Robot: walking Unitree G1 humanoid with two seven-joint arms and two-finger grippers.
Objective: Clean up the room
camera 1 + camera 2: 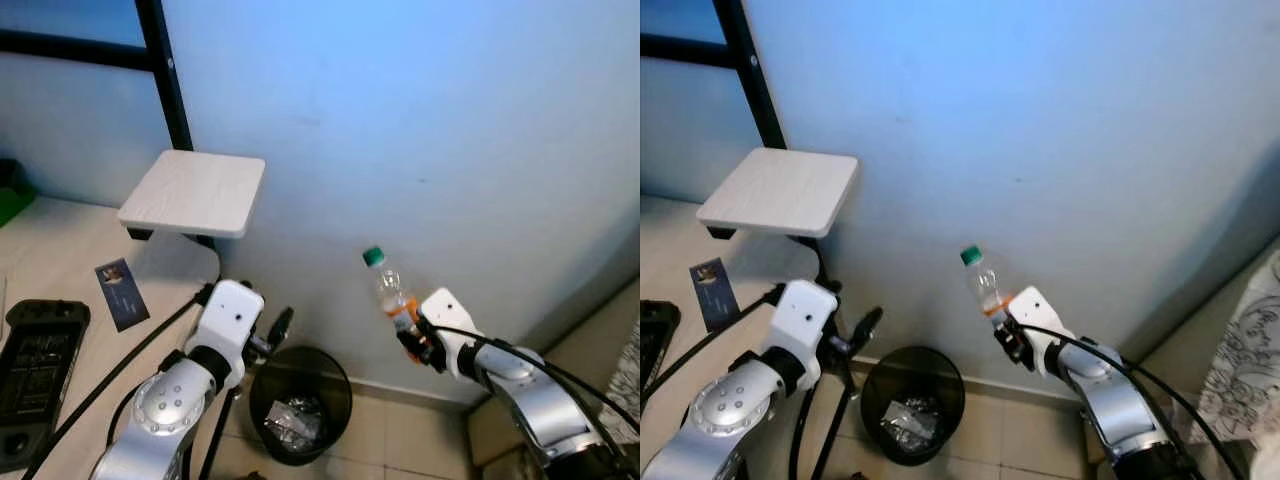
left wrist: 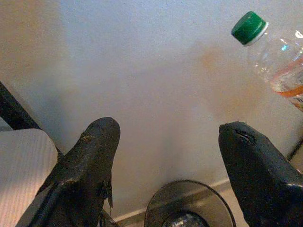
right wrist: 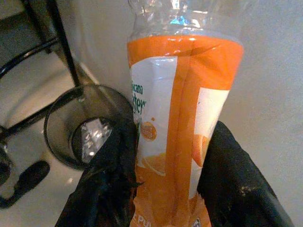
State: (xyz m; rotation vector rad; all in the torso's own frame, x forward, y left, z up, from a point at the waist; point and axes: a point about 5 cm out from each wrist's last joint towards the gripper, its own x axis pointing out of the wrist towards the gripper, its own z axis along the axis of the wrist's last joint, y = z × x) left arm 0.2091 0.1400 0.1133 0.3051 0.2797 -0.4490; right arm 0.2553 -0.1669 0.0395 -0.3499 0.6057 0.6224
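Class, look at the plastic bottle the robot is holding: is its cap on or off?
On. The bottle, clamped in the right gripper, carries its green cap at the top of its neck.

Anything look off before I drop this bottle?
Nothing spilled or damaged. The right gripper holds the plastic bottle, capped and tilted, to the right of the black bin, not over it. The left gripper is open.

Silver arms, white wrist housings, black cables, black-fingered left hand (image 1: 283, 325)
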